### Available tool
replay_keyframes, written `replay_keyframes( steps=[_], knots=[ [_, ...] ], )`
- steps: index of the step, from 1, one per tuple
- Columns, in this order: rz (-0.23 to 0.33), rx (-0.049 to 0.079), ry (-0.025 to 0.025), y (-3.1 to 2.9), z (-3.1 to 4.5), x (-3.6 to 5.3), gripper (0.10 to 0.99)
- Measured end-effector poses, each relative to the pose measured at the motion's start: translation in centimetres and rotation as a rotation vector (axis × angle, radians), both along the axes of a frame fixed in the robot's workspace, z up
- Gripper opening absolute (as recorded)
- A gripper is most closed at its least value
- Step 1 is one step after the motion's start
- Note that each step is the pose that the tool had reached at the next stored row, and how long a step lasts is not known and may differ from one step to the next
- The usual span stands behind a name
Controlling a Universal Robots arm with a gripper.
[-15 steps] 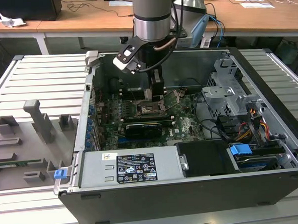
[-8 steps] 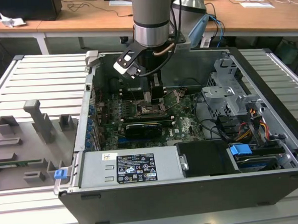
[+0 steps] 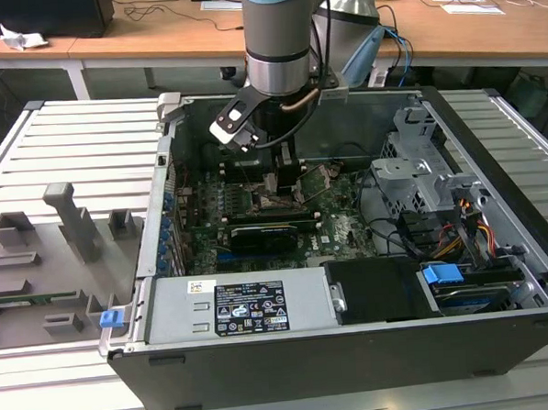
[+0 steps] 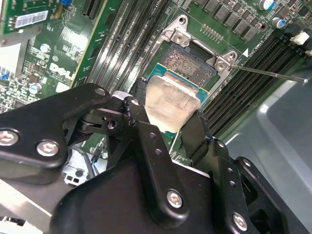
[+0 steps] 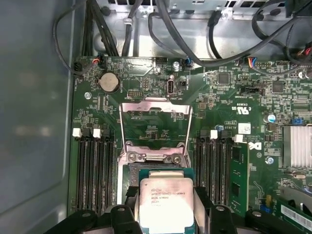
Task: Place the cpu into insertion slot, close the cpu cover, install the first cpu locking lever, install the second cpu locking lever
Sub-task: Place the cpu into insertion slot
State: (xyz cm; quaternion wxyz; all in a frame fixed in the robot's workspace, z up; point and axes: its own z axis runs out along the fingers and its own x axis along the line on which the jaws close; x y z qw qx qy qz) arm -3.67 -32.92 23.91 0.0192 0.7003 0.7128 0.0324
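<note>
Grey slatted metal makes up the table (image 3: 78,142), and on it lies an open black computer case (image 3: 356,366), its inside facing up. On the exterior view's left of the case sits a grey fixture plate (image 3: 38,263) with upright blocks. A grey power supply (image 3: 183,311) with a label fills the near left corner of the case.

Reaching down from the far side, the arm (image 3: 279,39) goes into the case over the green motherboard (image 3: 344,224). Its black gripper (image 3: 286,168) hangs just above the board's middle.

In the first wrist view the cpu cover (image 5: 155,106) is swung open, with the green board showing through its square opening. It lies on the far side of the socket, between two banks of long black memory slots (image 5: 92,165).

In both wrist views the gripper (image 4: 168,114) (image 5: 168,214) is pinching the cpu (image 4: 170,100) (image 5: 165,200) by two opposite edges, dull metal face up. The chip sits over the insertion slot (image 4: 187,63), slightly tilted and covering only part of it, so the grey pin field is bare past its far edge. Whether the chip touches the socket frame I cannot tell.

A thin metal rod (image 4: 268,73) sticks out sideways from one socket corner, unlatched.
</note>
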Motion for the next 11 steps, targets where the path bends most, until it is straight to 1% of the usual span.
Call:
replay_keyframes(
  steps=[3,11],
  knots=[
    [-0.001,0.0,0.0007,0.15,-0.36,0.0,0.533],
    [-0.002,0.0,0.0009,0.24,-1.32,-0.02,0.533]
  ],
)
